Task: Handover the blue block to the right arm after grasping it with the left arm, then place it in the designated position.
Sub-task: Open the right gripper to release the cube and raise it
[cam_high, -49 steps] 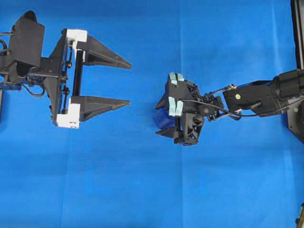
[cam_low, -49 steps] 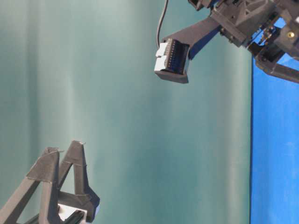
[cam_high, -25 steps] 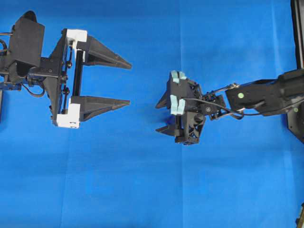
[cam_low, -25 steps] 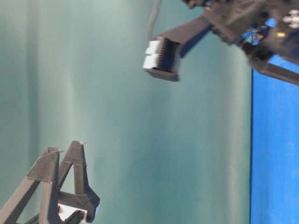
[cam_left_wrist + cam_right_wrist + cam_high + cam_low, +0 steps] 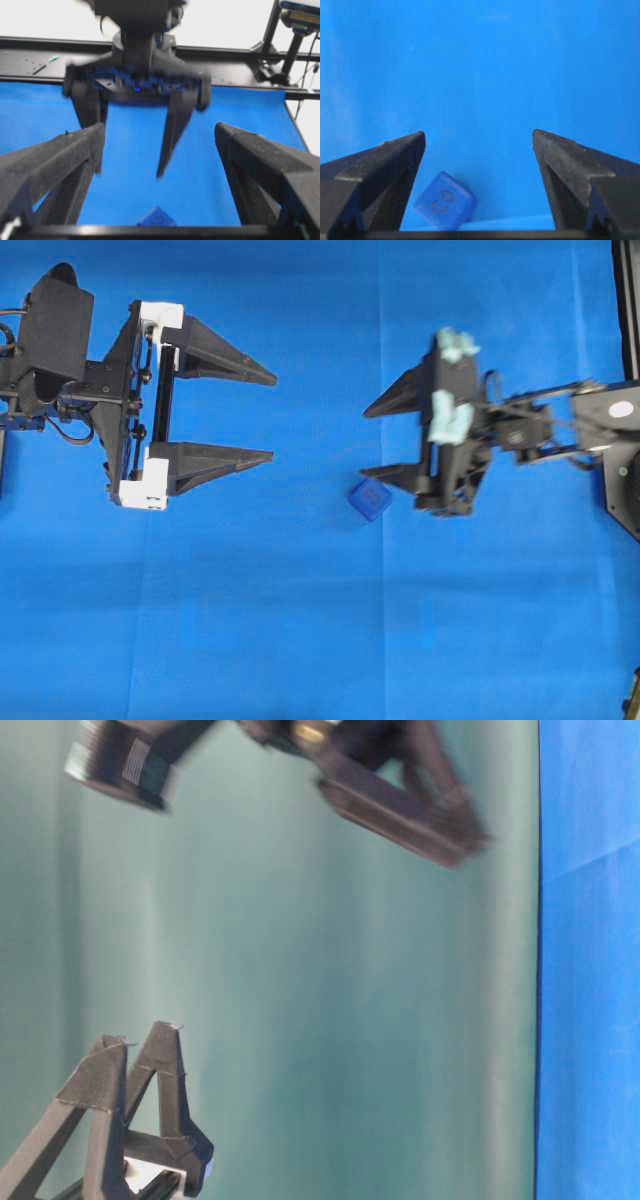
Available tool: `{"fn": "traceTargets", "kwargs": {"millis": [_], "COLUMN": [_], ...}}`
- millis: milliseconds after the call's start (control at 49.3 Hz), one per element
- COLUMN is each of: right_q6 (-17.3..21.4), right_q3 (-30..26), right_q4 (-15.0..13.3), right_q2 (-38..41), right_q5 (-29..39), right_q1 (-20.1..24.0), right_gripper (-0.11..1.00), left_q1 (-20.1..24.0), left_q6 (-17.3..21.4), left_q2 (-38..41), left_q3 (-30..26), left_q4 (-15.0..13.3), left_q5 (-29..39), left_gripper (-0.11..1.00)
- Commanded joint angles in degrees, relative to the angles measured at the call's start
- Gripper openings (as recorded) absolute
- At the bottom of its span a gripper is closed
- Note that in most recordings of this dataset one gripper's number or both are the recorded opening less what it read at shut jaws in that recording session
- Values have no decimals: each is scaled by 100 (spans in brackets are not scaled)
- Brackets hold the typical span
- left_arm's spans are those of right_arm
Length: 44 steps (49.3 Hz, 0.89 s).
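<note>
Blue block (image 5: 369, 498) lies loose on the blue cloth (image 5: 300, 620), just beside my right hand (image 5: 385, 444), fingers spread wide and holding nothing. My left hand (image 5: 268, 415) hangs open, well apart. Placement looks done; I'd judge the next move is simply pulling clear without nudging it.

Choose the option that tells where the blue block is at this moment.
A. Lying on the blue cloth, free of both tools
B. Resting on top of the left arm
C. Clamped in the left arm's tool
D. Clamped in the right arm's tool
A: the blue block lies on the blue cloth, with the right tool open beside it and the left tool open farther away.
</note>
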Motion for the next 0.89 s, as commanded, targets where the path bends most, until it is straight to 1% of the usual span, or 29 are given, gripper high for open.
{"fn": "traceTargets", "kwargs": {"millis": [0,223,385,487,629,872], "right_q6": [-18,-18,-18,-18,-18,-18], "right_q3": [-26,62,132,185,202,185], "right_q4": [-18,-114,-211,-220,-220,-237], "right_q2": [-466,-1354,-1802,-2021,-2153,-2057], "right_q5": [193,668,782,800,791,765], "right_q1": [18,18,18,18,18,18], "right_gripper": [82,82,82,82,82,82], "left_q1": [9,0,0,9,9,9], "left_q6": [9,0,0,0,0,9], "left_q2": [-44,-44,-44,-44,-35,-44], "left_q3": [-158,-167,-167,-176,-185,-185], "left_q4": [9,9,9,18,9,9], "left_q5": [-70,-70,-70,-70,-70,-70], "left_gripper": [93,93,93,93,93,93]}}
